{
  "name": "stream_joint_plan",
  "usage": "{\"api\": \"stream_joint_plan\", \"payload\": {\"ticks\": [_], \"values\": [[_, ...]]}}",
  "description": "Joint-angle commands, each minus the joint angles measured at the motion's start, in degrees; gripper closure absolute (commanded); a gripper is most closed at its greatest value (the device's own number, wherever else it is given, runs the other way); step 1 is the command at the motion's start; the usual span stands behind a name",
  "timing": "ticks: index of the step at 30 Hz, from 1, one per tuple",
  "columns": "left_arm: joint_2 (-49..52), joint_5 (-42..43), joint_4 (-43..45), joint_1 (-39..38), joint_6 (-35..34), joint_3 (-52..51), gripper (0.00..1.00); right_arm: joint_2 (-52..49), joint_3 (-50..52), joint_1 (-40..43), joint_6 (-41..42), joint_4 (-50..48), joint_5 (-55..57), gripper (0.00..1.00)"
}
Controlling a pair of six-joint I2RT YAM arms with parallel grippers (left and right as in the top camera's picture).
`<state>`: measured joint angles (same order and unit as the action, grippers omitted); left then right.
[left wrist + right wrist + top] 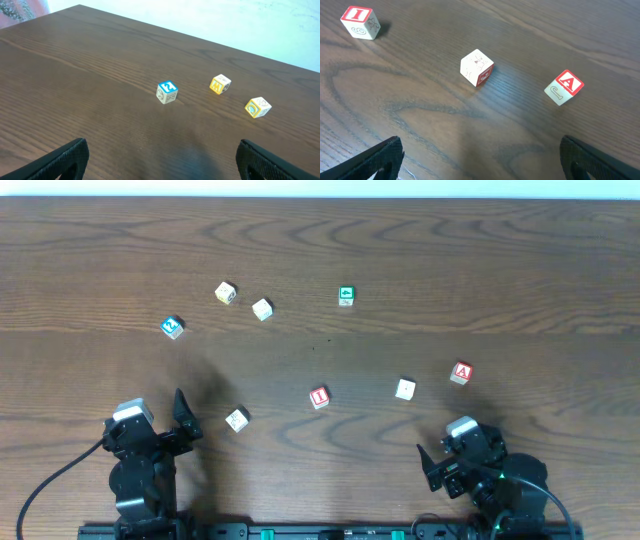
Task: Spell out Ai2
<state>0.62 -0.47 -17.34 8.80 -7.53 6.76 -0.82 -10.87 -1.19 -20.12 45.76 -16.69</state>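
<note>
A red "A" block [461,372] lies right of centre and shows in the right wrist view [563,87]. A red "I" block [319,397] lies at centre front, also at the top left of the right wrist view [360,22]. A blue "2" block [172,327] lies at the left, also in the left wrist view [167,92]. My left gripper [188,420] is open and empty near the front left edge [162,159]. My right gripper [432,463] is open and empty at the front right [481,159].
Other blocks lie about: a white one [405,389] between "I" and "A" [477,67], a green one [346,296] at the back, two yellow-faced ones [226,292] [262,308] at the back left, and a white one [237,419] by my left gripper.
</note>
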Motion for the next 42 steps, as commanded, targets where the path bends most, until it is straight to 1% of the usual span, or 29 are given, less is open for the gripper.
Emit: {"api": "stream_joint_plan", "payload": {"ticks": [1, 17, 19, 21, 22, 24, 27, 28, 30, 31, 33, 37, 39, 42], "values": [[-0.4, -1.0, -0.4, 0.1, -0.2, -1.4, 0.05, 0.5, 0.7, 1.0, -0.1, 0.1, -0.2, 0.01], [-0.4, -1.0, -0.4, 0.1, -0.2, -1.4, 0.05, 0.5, 0.7, 1.0, -0.1, 0.0, -0.2, 0.01], [-0.4, -1.0, -0.4, 0.1, -0.2, -1.4, 0.05, 0.5, 0.7, 1.0, -0.3, -2.0, 0.0, 0.01], [-0.4, -1.0, -0.4, 0.1, -0.2, -1.4, 0.04, 0.5, 0.7, 1.0, 0.6, -5.9, -2.4, 0.01], [-0.4, -1.0, -0.4, 0.1, -0.2, -1.4, 0.05, 0.5, 0.7, 1.0, 2.5, -9.0, -6.1, 0.01], [-0.4, -1.0, -0.4, 0.1, -0.2, -1.4, 0.05, 0.5, 0.7, 1.0, 9.1, -16.4, -17.1, 0.01], [-0.4, -1.0, -0.4, 0.1, -0.2, -1.4, 0.05, 0.5, 0.7, 1.0, 20.8, -22.3, -31.8, 0.01], [-0.4, -1.0, -0.4, 0.1, -0.2, -1.4, 0.05, 0.5, 0.7, 1.0, 22.7, -22.4, -34.5, 0.01], [-0.4, -1.0, -0.4, 0.1, -0.2, -1.4, 0.05, 0.5, 0.7, 1.0, 23.6, -22.8, -34.9, 0.01], [-0.4, -1.0, -0.4, 0.1, -0.2, -1.4, 0.05, 0.5, 0.7, 1.0, 25.9, -23.5, -35.7, 0.01], [-0.4, -1.0, -0.4, 0.1, -0.2, -1.4, 0.05, 0.5, 0.7, 1.0, 33.4, -24.2, -37.6, 0.01], [-0.4, -1.0, -0.4, 0.1, -0.2, -1.4, 0.05, 0.5, 0.8, 1.0, 44.0, -25.7, -37.4, 0.01], [-0.4, -1.0, -0.4, 0.1, -0.2, -1.4, 0.04, 0.3, 0.8, 1.0, 46.6, -28.2, -37.4, 0.01], [-0.4, -1.0, -0.4, 0.1, -0.2, -1.4, 0.05, -1.3, 0.8, 1.0, 48.7, -34.4, -37.4, 0.01]]}}
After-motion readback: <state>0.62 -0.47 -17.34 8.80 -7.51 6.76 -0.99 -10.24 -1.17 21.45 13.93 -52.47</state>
